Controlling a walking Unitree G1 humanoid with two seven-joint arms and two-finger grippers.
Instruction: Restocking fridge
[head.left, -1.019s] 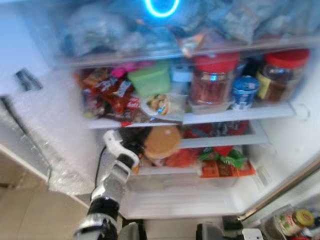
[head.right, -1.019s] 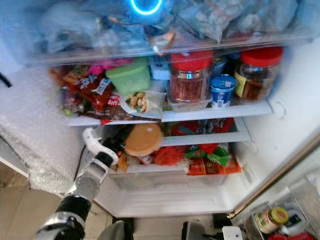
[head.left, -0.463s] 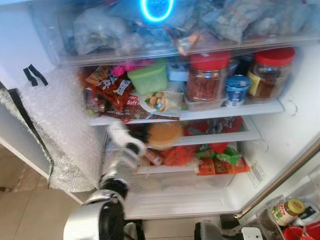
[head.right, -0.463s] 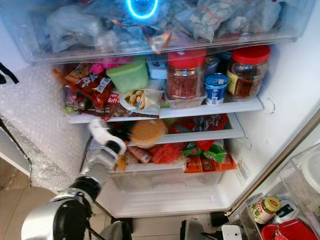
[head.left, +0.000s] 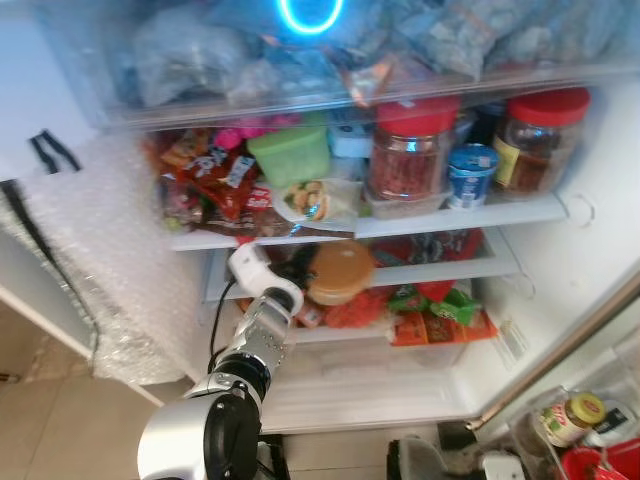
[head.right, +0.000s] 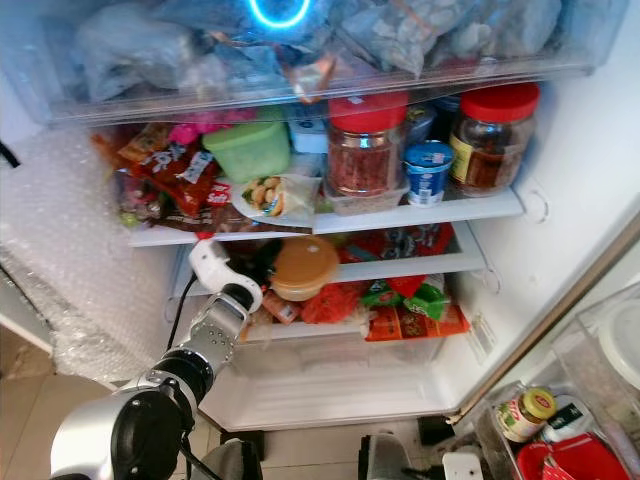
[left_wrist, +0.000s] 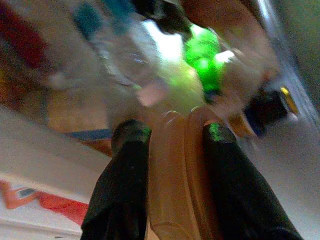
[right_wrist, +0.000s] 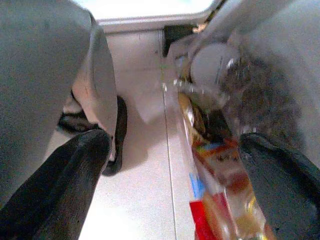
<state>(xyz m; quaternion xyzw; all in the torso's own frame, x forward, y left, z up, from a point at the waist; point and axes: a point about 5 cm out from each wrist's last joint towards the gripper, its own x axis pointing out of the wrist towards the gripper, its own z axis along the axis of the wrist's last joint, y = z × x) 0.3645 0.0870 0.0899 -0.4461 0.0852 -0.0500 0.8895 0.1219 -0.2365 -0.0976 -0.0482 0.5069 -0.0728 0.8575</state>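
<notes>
Overhead, 2 red-lidded jars (head.right: 365, 145), 1 blue cup (head.right: 429, 171)

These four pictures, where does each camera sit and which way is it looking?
Left eye view: on the head, looking forward and down into the open fridge; the silver left arm reaches in with a tan round container.
Right eye view: the other eye of the same camera, same scene slightly shifted.
Left wrist view: on the left wrist, looking along the left claw, which pinches the container's rim.
Right wrist view: on the right wrist, facing the floor; the right claw hangs open.
Both eyes and the left wrist share the container.
</notes>
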